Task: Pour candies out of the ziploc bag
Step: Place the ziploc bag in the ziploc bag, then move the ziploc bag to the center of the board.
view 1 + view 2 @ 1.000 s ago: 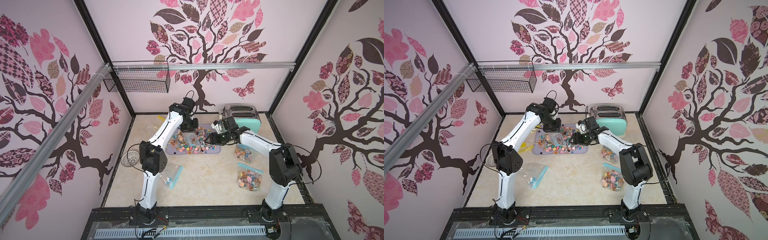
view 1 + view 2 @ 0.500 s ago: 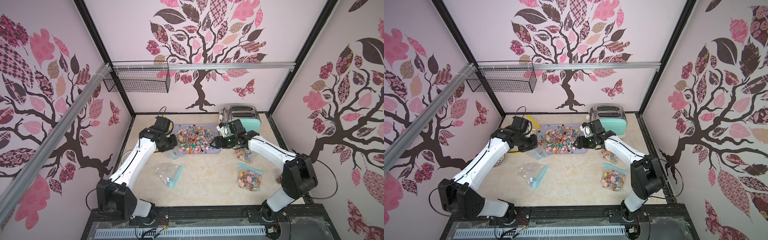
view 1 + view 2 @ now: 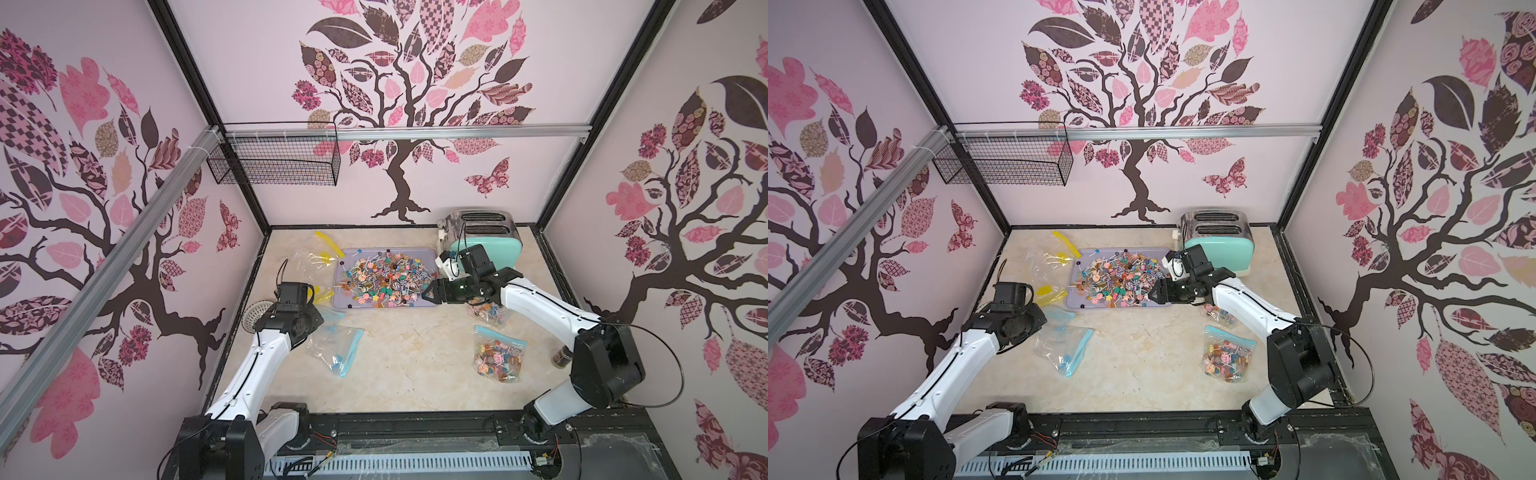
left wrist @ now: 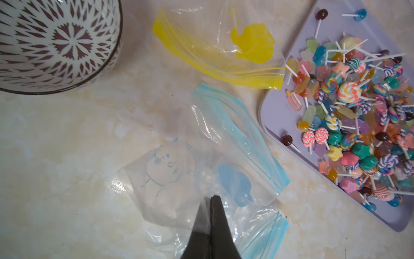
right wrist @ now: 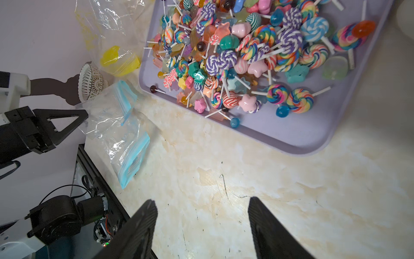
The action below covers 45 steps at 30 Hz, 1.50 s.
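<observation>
The candies [image 3: 384, 282] lie heaped on a lavender tray [image 3: 374, 308], and both wrist views show the pile [image 4: 349, 116] [image 5: 235, 58]. My left gripper [image 3: 319, 321] is shut on a fold of the ziploc bag [image 4: 201, 145]. This bag is clear, blue-zipped and looks empty. It hangs to the left of the tray, low over the table. The right wrist view shows its film at the fingertip [image 5: 83, 114]. My right gripper [image 3: 428, 293] stands open over bare table [image 5: 201, 201] at the tray's near right corner, holding nothing.
Another clear blue-zip bag [image 3: 336, 351] lies flat in front of the left gripper. A yellow-zip empty bag [image 3: 316, 257] and a patterned bowl [image 3: 255, 313] sit left of the tray. Two candy-filled bags [image 3: 496, 359] [image 3: 490, 311], a toaster [image 3: 486, 237] and a small jar [image 3: 561, 357] are on the right.
My left arm has drawn back from over the tray to the near left, carrying the bag. My right gripper has moved a little at the tray's near right corner.
</observation>
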Tool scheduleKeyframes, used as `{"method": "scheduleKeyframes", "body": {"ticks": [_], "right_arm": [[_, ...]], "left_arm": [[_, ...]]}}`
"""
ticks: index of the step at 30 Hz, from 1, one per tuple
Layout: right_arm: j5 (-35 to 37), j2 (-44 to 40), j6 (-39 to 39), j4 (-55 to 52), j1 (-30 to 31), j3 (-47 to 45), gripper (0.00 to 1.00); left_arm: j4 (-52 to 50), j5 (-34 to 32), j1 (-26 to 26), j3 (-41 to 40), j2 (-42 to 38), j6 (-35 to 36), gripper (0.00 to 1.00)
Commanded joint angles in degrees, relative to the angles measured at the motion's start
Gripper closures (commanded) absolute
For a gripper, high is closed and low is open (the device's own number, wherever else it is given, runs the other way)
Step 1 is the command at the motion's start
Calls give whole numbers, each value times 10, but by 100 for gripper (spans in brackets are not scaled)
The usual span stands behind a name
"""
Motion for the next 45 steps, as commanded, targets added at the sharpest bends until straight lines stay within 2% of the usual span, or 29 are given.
{"method": "scheduleKeyframes", "body": {"ticks": [1, 2, 4, 6, 7, 9, 14, 17, 23, 27, 31, 36, 39, 45], "right_arm": [[-4, -4, 3, 5, 3, -9, 30], [1, -4, 3, 3, 2, -10, 30], [24, -4, 0, -11, 3, -8, 28], [69, -4, -4, -39, 3, -3, 27], [90, -3, -5, -53, 2, 1, 27], [142, -7, -4, -96, 2, 6, 27], [271, -56, 31, -168, 1, -41, 24], [308, -101, 63, -182, 0, -91, 21], [310, -140, 118, -178, 0, -174, 18], [316, -174, 144, -165, 0, -205, 16], [354, -212, 139, -179, -18, -180, 16], [354, -256, 79, -196, -126, -129, 14], [337, -269, 52, -202, -179, -108, 14], [325, -292, 48, -197, -192, -111, 15]], "left_arm": [[0, -42, 2, -11, 6, -12, 100], [-5, -41, 2, -13, 10, -14, 100], [-9, -30, 2, -17, 16, -16, 77], [-12, -14, 2, -17, 13, -18, 46], [-17, -8, 2, -14, 11, -19, 35], [-36, 6, 2, 0, 1, -15, 3], [-94, 61, -1, 51, -26, 19, 2], [-113, 97, -20, 79, -39, 44, 2], [-166, 102, -131, 158, -29, 68, 2], [-147, 138, -238, 183, 0, 60, 2], [-54, 200, -369, 177, 64, 35, 3], [64, 220, -544, 214, 199, 29, 7], [103, 214, -595, 258, 291, 31, 10], [247, 234, -605, 285, 414, 7, 13]]}}
